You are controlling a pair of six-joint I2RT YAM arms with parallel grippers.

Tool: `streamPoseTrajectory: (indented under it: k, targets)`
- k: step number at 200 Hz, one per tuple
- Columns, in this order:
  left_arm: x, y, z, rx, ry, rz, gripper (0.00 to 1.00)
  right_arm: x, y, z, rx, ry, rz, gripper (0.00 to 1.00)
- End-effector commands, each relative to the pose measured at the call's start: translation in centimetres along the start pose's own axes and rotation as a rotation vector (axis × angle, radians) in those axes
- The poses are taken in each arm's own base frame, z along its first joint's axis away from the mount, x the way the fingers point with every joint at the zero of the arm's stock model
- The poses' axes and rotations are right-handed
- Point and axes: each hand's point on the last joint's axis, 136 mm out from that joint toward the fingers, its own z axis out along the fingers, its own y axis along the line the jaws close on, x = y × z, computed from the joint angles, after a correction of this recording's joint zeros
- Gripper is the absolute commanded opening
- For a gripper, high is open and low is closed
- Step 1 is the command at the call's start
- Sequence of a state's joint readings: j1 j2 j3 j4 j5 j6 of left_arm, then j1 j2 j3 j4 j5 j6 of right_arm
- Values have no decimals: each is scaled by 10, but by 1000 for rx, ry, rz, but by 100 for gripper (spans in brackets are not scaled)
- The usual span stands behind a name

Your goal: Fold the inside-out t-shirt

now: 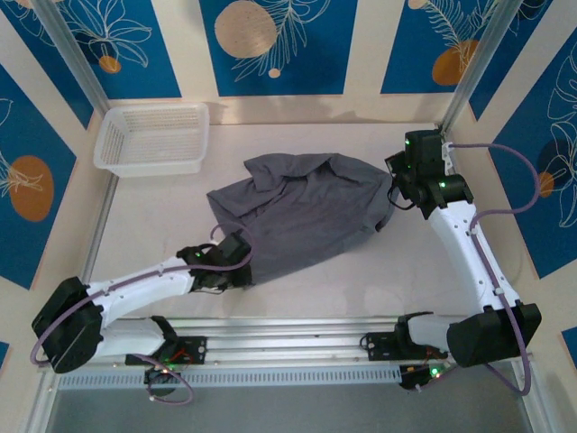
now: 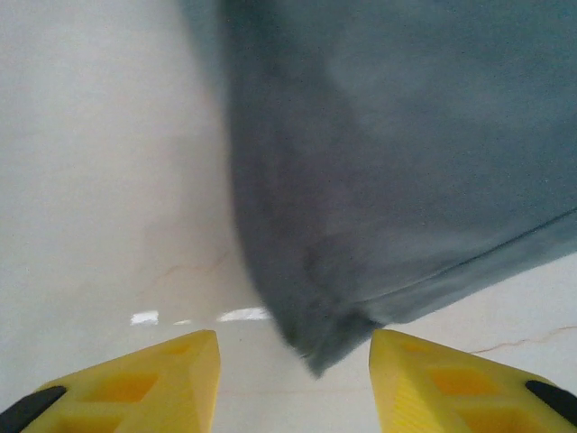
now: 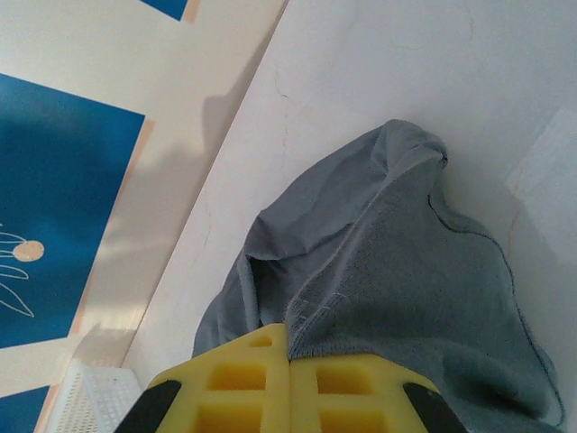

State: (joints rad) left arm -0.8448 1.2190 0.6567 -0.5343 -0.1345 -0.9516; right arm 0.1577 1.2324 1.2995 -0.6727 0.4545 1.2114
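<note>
Grey t-shirt (image 2: 406, 162) corner inside left pincer (image 2: 293, 347).

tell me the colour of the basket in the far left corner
White basket, with a fine mesh pattern; the top external view shows it best.

No text, label, brand, number or sign can be read on the inside-out t-shirt (image 1: 306, 212) or elsewhere

left gripper (image 2: 293, 352): low, jaws apart | right gripper (image 3: 288, 347): jaws pressed together
</note>
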Motion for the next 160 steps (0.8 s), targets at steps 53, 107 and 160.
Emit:
streamPoseTrajectory:
  k: [53, 107, 160]
  targets:
    - [12, 22, 17, -102, 70, -45, 47, -4, 13, -12, -43, -3, -14, 0]
    - [24, 11, 23, 9, 102, -121, 47, 2, 13, -10, -43, 12, -18, 0]
    - [11, 3, 26, 68, 18, -156, 34, 1, 14, -13, -47, 5, -27, 0]
